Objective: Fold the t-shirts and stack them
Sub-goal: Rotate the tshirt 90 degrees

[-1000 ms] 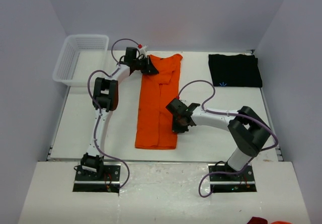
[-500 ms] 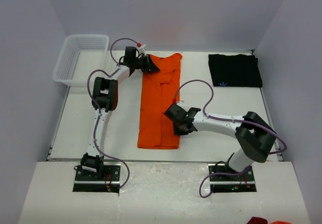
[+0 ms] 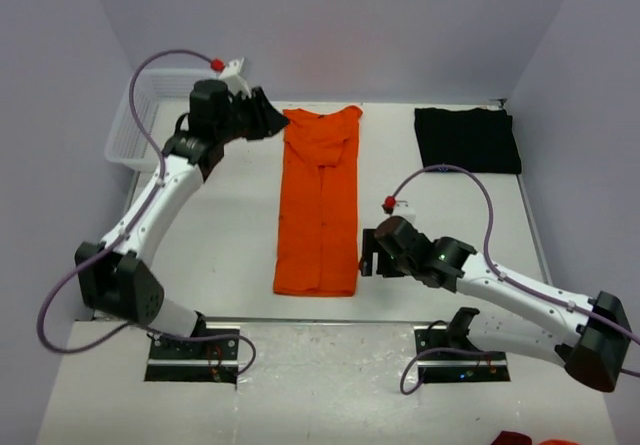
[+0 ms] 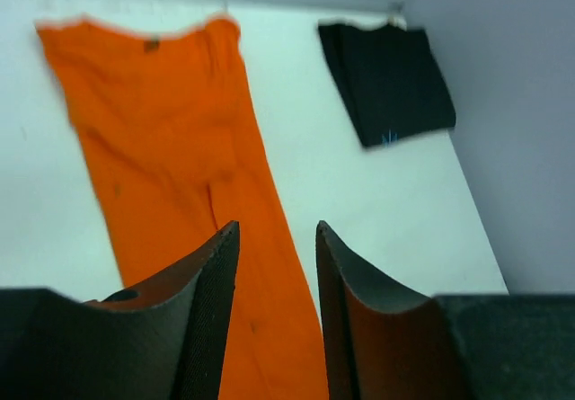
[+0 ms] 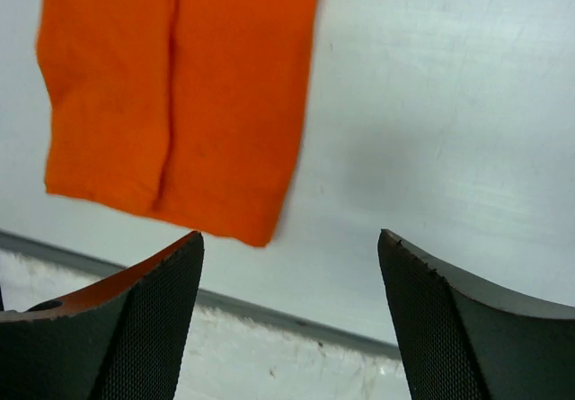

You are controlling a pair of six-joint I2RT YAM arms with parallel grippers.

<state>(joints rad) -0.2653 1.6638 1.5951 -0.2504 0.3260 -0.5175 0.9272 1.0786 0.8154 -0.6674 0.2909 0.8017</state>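
Orange shirt (image 3: 320, 205) lies flat on the table (image 3: 220, 235) as a long narrow strip. Its long axis runs away from the arm bases, with the collar end far and the hem end near.

The right hand (image 3: 368, 255) is just to the right of the hem end, its jaws spread wide with nothing between them. In its wrist view the hem corner lies ahead and to its left.

The left hand (image 3: 262, 117) is just to the left of the collar end, jaws parted a little and holding nothing.

Each hand is therefore nearer one end. I judge the next fold runs across the long axis, and the right hand is the nearer one for lifting the hem.

There are two shirts, one orange and one black. The black shirt (image 3: 467, 140) is already folded, well to the right of the left hand and far beyond the right hand. One basket (image 3: 135, 125) sits behind the left hand.
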